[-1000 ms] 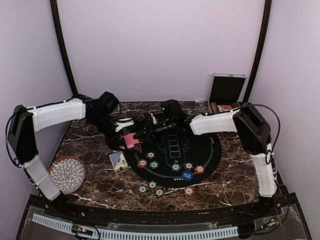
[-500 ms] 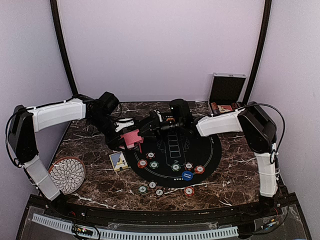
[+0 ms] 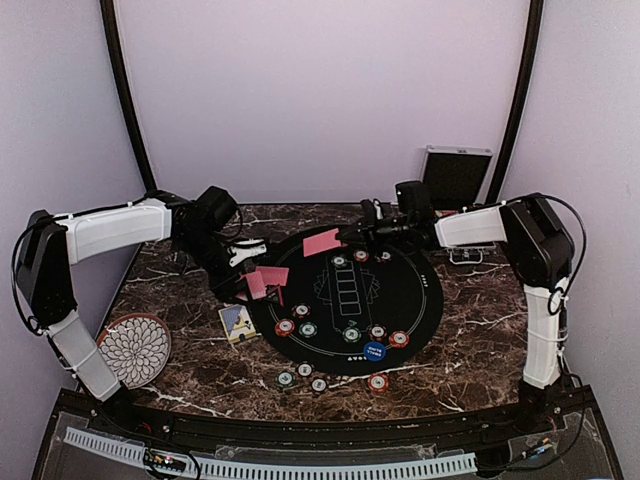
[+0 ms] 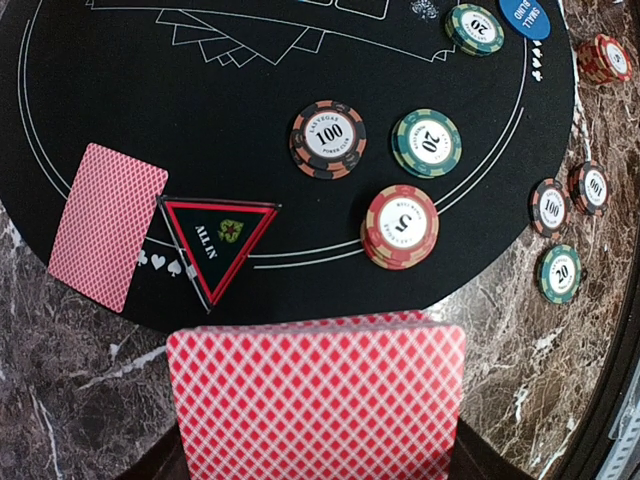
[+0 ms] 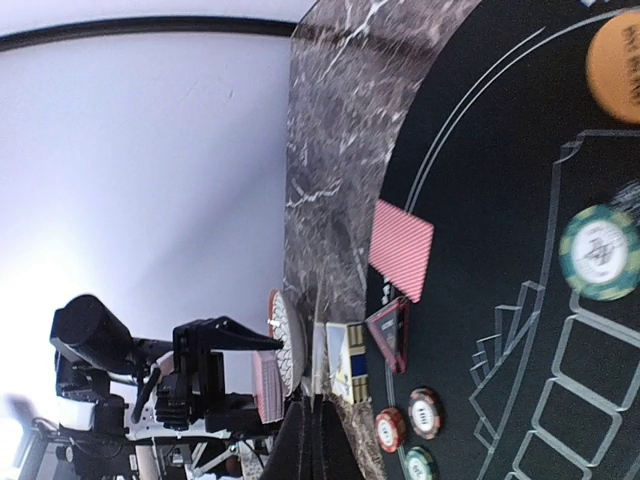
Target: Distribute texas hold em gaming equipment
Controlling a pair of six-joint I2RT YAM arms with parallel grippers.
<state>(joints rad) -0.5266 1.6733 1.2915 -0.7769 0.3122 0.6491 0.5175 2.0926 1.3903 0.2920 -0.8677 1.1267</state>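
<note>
1. Since the earlier frame the right claw (image 3: 348, 238) has drawn back from the deck (image 3: 258, 284), moving right and toward the far side of the black mat (image 3: 420, 300) and carrying one red-backed card (image 3: 322, 241).
2. Right claw: the fingers are together and clamped on that card, which hangs over the mat's far-left part. In the right wrist view the card shows only as a thin edge.
3. Left claw (image 3: 250, 276): it is closed on the deck of red diamond-patterned backs, held at the mat's left rim above the marble tabletop (image 3: 480, 330).
4. A lone card (image 4: 105, 225) lies face down on the mat. Just beside it is a black-and-red triangle marker (image 4: 218, 240) lettered "ALL IN".
5. Writing read from the left wrist view:
   - The red-and-black chip (image 4: 328, 140) says "100", with "LAS VEGAS POKER CLUB" around it.
   - The green chip (image 4: 427, 143) says "20".
   - The red stack (image 4: 401, 225) says "5".
6. Off the mat, on bare marble, sit two small chips marked "100" (image 4: 551, 207) and a green "20" chip (image 4: 560, 273).
7. The blue disc (image 4: 525, 15) shows "SMALL BLIND"; the frame edge cuts off its top.
8. The lettering on the orange disc (image 5: 615, 65) is cropped and unreadable.
</note>
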